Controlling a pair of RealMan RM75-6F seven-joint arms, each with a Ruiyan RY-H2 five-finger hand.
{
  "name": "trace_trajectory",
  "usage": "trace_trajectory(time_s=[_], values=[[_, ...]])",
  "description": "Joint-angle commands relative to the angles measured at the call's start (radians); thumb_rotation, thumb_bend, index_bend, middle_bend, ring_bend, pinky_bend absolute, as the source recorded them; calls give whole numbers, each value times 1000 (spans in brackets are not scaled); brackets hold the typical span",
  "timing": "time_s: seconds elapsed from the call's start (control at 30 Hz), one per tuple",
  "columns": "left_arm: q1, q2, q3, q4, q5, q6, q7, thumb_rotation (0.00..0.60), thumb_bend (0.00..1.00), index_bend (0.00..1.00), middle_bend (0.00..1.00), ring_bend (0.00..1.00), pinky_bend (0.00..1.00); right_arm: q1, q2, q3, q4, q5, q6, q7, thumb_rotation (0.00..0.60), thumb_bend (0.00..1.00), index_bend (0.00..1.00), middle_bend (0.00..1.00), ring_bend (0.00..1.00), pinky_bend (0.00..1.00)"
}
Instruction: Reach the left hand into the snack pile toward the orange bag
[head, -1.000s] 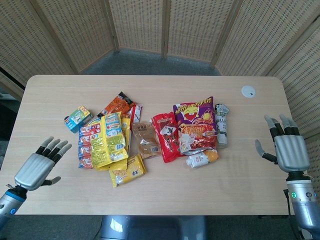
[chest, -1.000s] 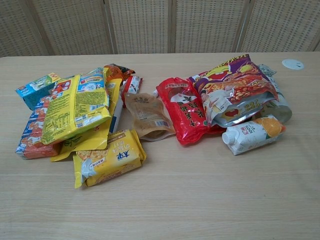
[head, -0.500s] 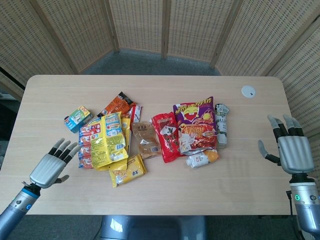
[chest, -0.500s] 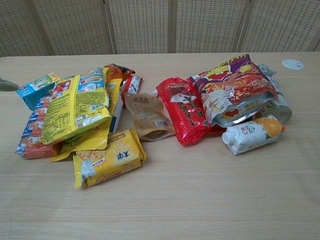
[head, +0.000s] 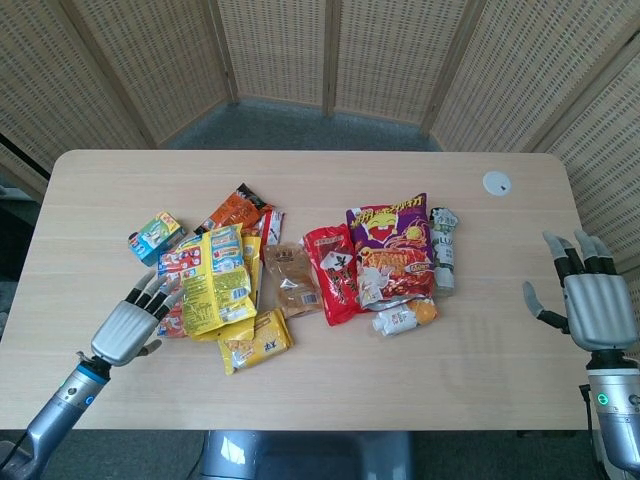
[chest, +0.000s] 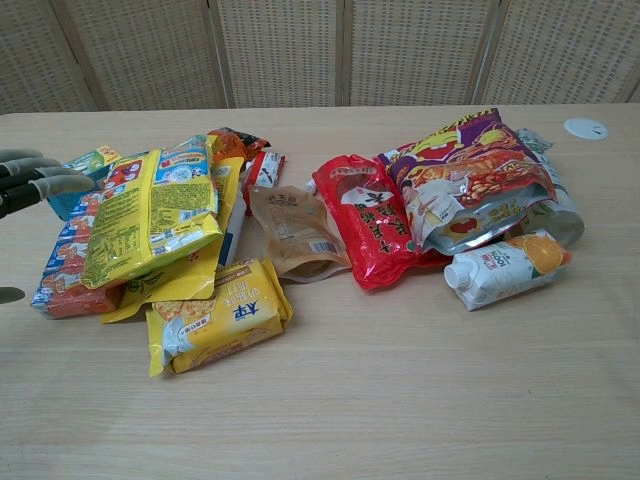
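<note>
Orange bag: far edge of the snack pile's left cluster, partly under the yellow bag, beside the blue box. Left hand: empty, fingers spread, at the pile's near-left edge; reach nearly done, and it must next travel slightly right onto the red-and-blue packs and the yellow bag's left edge. Right hand: empty, fingers spread, well right. Chest view shows only left fingertips; head view shows both hands.

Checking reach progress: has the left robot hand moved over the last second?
Yes. The left robot hand moved rightward, reaching the snack pile's red-and-blue packs.
</note>
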Motion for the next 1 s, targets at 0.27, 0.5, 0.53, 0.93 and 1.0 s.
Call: trace_trajectory(time_s=[0.27,0.5,0.53,0.93,1.0], values=[[-21,-121,13,155,24,46,-44,600,0,0,11,40,0,-4,14,-1,-15,-4,-4,16,38,443,0,177,0,105],[-39,-197,17,269,40,84,-65,600,0,0,0,13,0,-10,29,-3,-30,-9,-4,32,37,444,0,178,0,105],[-42,-206,17,283,40,83,-67,600,0,0,0,8,0,-11,31,-4,-32,-9,-5,34,36,443,0,178,0,104],[-81,-303,14,444,25,88,-116,600,0,0,0,1,0,-24,49,-8,-39,-20,-1,72,41,443,0,178,0,105],[-89,-320,9,466,19,91,-126,600,0,0,0,0,0,-25,49,-11,-38,-21,-3,76,40,443,0,178,0,105]])
